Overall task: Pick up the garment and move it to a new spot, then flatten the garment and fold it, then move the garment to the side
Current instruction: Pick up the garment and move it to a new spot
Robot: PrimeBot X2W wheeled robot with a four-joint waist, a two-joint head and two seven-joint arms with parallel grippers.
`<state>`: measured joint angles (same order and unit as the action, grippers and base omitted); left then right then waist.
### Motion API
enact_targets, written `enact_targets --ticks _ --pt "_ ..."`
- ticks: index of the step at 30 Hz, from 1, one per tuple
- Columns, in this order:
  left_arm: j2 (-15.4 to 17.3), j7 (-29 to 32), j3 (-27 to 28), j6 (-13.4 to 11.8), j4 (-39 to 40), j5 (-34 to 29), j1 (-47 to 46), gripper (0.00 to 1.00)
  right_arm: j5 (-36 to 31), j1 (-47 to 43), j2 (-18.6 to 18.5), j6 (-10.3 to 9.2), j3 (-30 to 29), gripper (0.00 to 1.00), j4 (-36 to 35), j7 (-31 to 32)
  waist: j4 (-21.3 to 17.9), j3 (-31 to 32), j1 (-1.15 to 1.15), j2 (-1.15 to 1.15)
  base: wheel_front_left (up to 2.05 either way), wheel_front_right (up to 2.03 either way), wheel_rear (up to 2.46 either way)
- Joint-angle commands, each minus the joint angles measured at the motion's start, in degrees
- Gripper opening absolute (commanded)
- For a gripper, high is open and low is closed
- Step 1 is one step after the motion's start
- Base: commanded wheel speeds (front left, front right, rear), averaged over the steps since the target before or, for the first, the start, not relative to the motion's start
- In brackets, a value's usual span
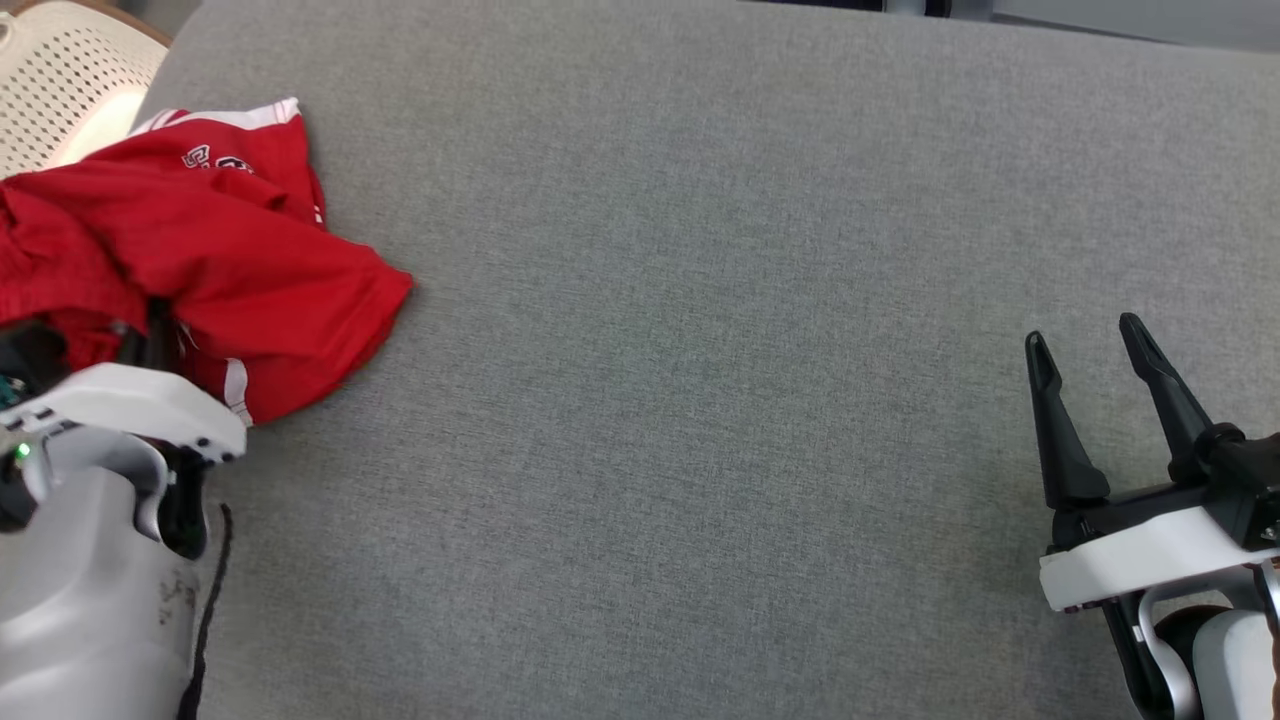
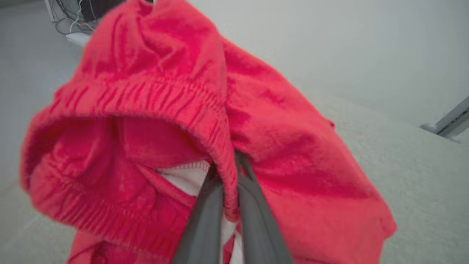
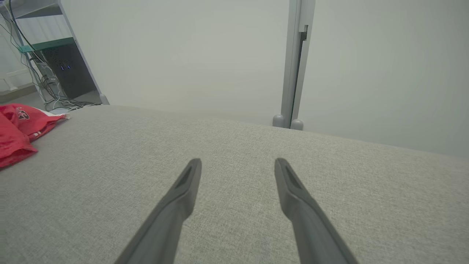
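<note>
You have a wide tabletop (image 1: 700, 420) in front of you, covered in grey woven cloth that takes up most of the head view. The red garment (image 1: 230, 250) sits crumpled in a heap at the tabletop's left edge. Its near folds lie behind the end of your pale left forearm (image 1: 80, 580), and its rightmost hem rests on the grey cloth. Behind it, past the tabletop's corner, is a perforated white object (image 1: 60, 90); you cannot tell what it is.

Your left hand (image 2: 228, 165) is clenched on the garment. In the left wrist view its two dark fingers (image 2: 205, 220) press together with a fold of the ribbed waistband (image 2: 146, 99) pinched between them, and red fabric hangs over both sides. Your right hand (image 1: 1083, 332) is well apart from the garment at the lower right. It is released, with fingers spread and nothing between them, above bare grey cloth.

In the right wrist view a grey upright post (image 3: 295, 62) stands beyond the tabletop's far edge. The garment has white trim (image 1: 240, 115) along its far edge and white lettering (image 1: 215, 160) just below it, too creased to read.
</note>
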<state>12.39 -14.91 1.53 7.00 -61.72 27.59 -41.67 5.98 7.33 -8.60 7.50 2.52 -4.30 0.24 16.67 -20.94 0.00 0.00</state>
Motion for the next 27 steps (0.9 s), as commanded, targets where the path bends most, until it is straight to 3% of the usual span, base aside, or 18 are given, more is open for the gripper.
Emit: enact_targets --ticks 1,3,7,13,21,27 --pt "0.65 -0.31 0.48 0.10 1.89 -0.74 0.66 0.00 -0.01 -0.03 -0.07 -0.02 -0.19 1.00 0.32 -0.54 0.15 1.05 0.00 0.00 0.00 0.00 0.00" --pt "0.88 -0.28 2.45 0.00 10.06 -2.50 4.51 0.00 0.32 -0.61 0.61 -0.02 -0.25 1.00 1.10 -1.44 -0.15 3.43 0.00 0.00 0.00 0.00 0.00" --pt "0.84 -0.25 3.51 0.14 18.30 -4.99 8.32 0.00 0.49 -1.36 1.20 -0.02 -0.25 1.00 2.16 -2.29 -0.83 6.30 0.00 0.00 0.00 0.00 0.00" --pt "-1.02 -0.26 1.16 0.37 33.92 -9.59 17.84 0.00 1.55 -3.87 2.44 -0.02 -0.84 1.00 3.97 -3.75 -3.34 12.99 0.00 0.00 0.00 0.00 0.00" --pt "-5.02 5.64 -8.98 0.45 51.69 -11.41 28.65 0.00 2.44 -6.63 3.07 -0.02 -0.54 1.00 4.38 -3.80 -9.43 17.90 0.00 0.00 0.00 0.00 0.00" --pt "-6.78 9.97 -19.36 0.58 57.81 -9.53 29.28 0.00 2.76 -5.94 3.54 -0.02 0.28 1.00 4.17 -3.93 -16.71 16.26 0.00 0.00 0.00 0.00 0.00"
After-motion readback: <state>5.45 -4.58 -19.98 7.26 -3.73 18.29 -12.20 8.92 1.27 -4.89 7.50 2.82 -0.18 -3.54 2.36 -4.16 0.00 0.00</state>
